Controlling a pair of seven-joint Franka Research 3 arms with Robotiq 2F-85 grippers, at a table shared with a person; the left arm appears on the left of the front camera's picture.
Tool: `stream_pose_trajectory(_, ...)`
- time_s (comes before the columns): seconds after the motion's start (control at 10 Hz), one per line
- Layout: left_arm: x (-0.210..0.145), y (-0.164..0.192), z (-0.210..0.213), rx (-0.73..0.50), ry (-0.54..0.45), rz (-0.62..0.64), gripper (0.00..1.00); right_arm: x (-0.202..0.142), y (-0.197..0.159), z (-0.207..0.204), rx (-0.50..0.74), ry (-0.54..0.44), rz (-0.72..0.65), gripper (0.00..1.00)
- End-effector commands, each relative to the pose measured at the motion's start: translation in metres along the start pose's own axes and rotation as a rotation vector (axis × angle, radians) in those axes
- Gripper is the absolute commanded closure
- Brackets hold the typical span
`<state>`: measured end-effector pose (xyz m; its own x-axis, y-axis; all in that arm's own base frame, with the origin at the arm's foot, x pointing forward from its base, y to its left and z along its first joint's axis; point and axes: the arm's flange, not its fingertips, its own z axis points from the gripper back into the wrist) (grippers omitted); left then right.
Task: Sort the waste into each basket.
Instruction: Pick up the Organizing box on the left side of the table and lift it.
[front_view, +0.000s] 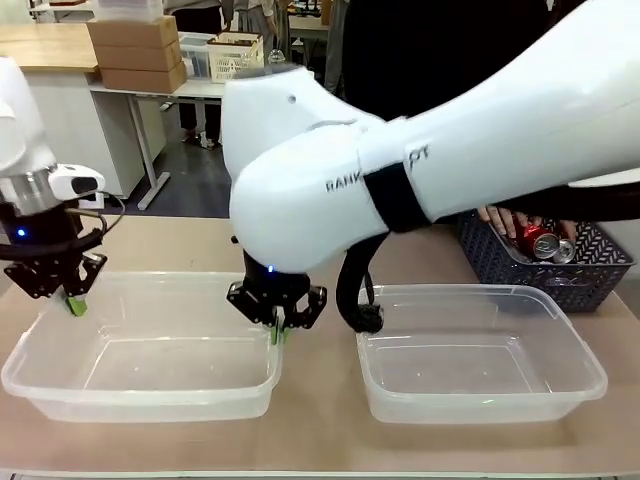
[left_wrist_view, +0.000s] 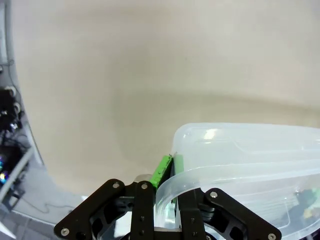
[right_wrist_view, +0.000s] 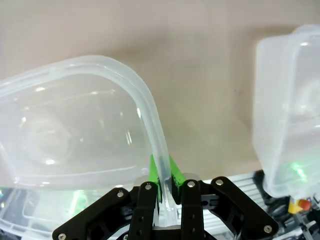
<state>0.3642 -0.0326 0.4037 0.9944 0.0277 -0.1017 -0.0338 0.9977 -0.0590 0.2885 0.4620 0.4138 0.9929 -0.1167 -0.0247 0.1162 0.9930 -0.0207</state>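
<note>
left wrist view has the left gripper (left_wrist_view: 169, 167) with its green pads pinched shut on the rolled rim of the left tub (left_wrist_view: 240, 165), one pad inside the wall and one outside. the right wrist view shows the same from the other end: the right gripper (right_wrist_view: 162, 176) is clamped on that tub's rim near a rounded corner, and the right tub (right_wrist_view: 285, 115) stands just beside it. seen from the front, the right tub sits on the table (front_view: 318, 425) and the left one is being lifted off it, with nothing in either. the waste lies farther back on the right, where red cans (front_view: 537, 243) sit in a dark lattice basket (front_view: 590, 278) under a person's hand (front_view: 498, 218). no bottles can be made out. the step looks like the two arms placing or shifting the left tub together, so sorting has not begun. the next move calls for both arms to travel in step and keep the tub level, then let go of the rim before reaching for a can.
</note>
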Motion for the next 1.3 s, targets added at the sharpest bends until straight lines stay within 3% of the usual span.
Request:
stream_pose_trajectory(0.0, -0.002, 0.004, 0.062, 0.006, -0.018, 0.13, 1.0, 0.013, -0.022, 0.039, -0.129, -0.008, 0.044, 1.0)
stream_pose_trajectory(0.3, 0.009, -0.016, 0.147, -0.007, -0.025, 0.116, 1.0, 0.014, -0.038, 0.077, -0.111, 0.03, 0.137, 1.0)
stream_pose_trajectory(0.4, -0.012, -0.016, 0.095, -0.022, -0.011, 0.065, 1.0, 0.002, -0.045, 0.08, -0.11, 0.102, 0.151, 1.0)
stream_pose_trajectory(0.5, -0.012, -0.016, 0.095, -0.022, -0.011, 0.065, 1.0, 0.012, -0.015, 0.092, -0.024, -0.023, 0.115, 1.0)
stream_pose_trajectory(0.7, -0.012, -0.016, 0.095, -0.022, -0.011, 0.065, 1.0, 0.012, -0.015, 0.092, -0.024, -0.023, 0.115, 1.0)
stream_pose_trajectory(0.8, -0.01, -0.025, 0.098, -0.006, 0.015, 0.052, 0.95, 0.011, -0.018, 0.1, -0.016, -0.004, 0.131, 0.94)
stream_pose_trajectory(1.0, 0.009, -0.05, 0.101, -0.12, -0.03, 0.047, 0.95, 0.041, -0.056, 0.096, 0.077, 0.035, 0.15, 0.94)
stream_pose_trajectory(1.2, 0.024, -0.083, 0.113, -0.17, -0.034, 0.055, 0.95, 0.062, -0.087, 0.098, 0.087, 0.043, 0.148, 0.94)
